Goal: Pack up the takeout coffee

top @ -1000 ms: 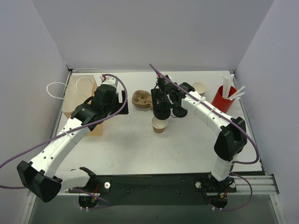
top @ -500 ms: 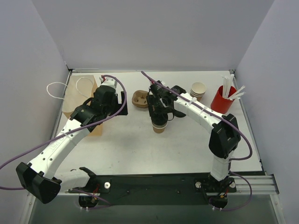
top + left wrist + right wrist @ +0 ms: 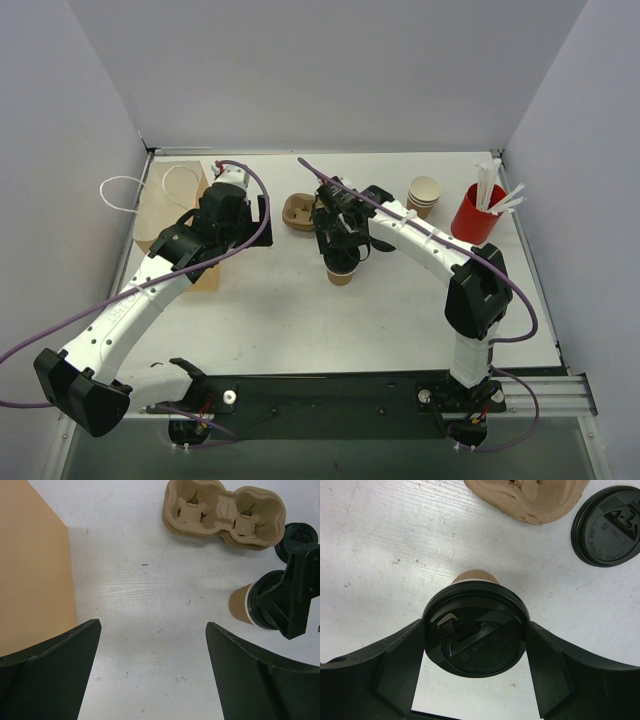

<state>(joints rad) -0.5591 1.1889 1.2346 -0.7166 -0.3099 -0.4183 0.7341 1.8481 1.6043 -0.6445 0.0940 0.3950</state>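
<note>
**Right arm swung left, its tool now around the coffee**

Since one second ago the right arm has swung to the left and gone lower. The right tool, which was behind the cup before, is now directly over the takeout coffee. The left arm has stayed where it was.

From the top, on the white worktop I count one takeout coffee near the middle. One pulp carrier is just behind it to the left, and one stack of paper cups is at the back right. Beside the stack is one red cup with several white straws in it. One tan paper bag is at the left edge.

From the left wrist, the left tool is wide open, with only bare worktop between its fingers. The carrier has two slots and both hold nothing. The coffee stands upright on the worktop, near the carrier but not in it.

From the right wrist there are two black lids. One lid sits on the coffee. One loose lid lies flat near the carrier. Both fingers press on the rim of the fitted lid, so this tool grips the coffee at its top.
</note>
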